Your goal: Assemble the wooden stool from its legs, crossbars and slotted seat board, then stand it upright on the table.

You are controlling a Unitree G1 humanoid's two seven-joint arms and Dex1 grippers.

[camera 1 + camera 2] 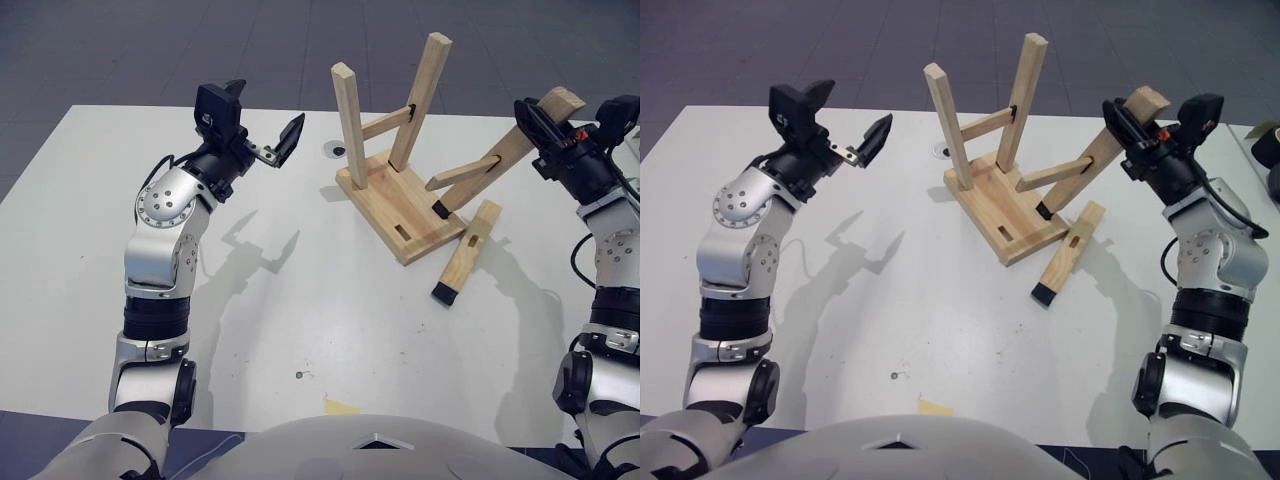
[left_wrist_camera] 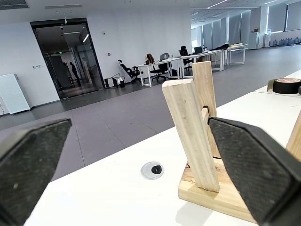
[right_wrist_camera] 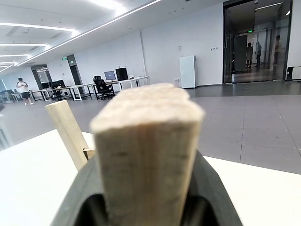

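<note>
Two legs (image 1: 350, 125) already stand in the upturned seat board (image 1: 400, 225), tied by a crossbar (image 1: 385, 123). From the head view, that's about half the job. The third leg (image 1: 485, 165), with a second crossbar (image 1: 455, 177) on it, leans in from the right. The right gripper (image 1: 530, 125) is clamped near its top, and its dark-tipped foot meets the board, seated or not I can't tell. The fourth leg (image 1: 467, 252) lies loose on the table (image 1: 300, 300), just near-right of the board. The left gripper (image 1: 265, 115) hovers well left, fingers spread wide and empty.

Left wrist view: coarse black pads (image 2: 254, 169) frame pale, smooth, square-cut timber.

Right wrist view: blunt end grain, fingers tight on either side. The flip upright is not yet done.
</note>
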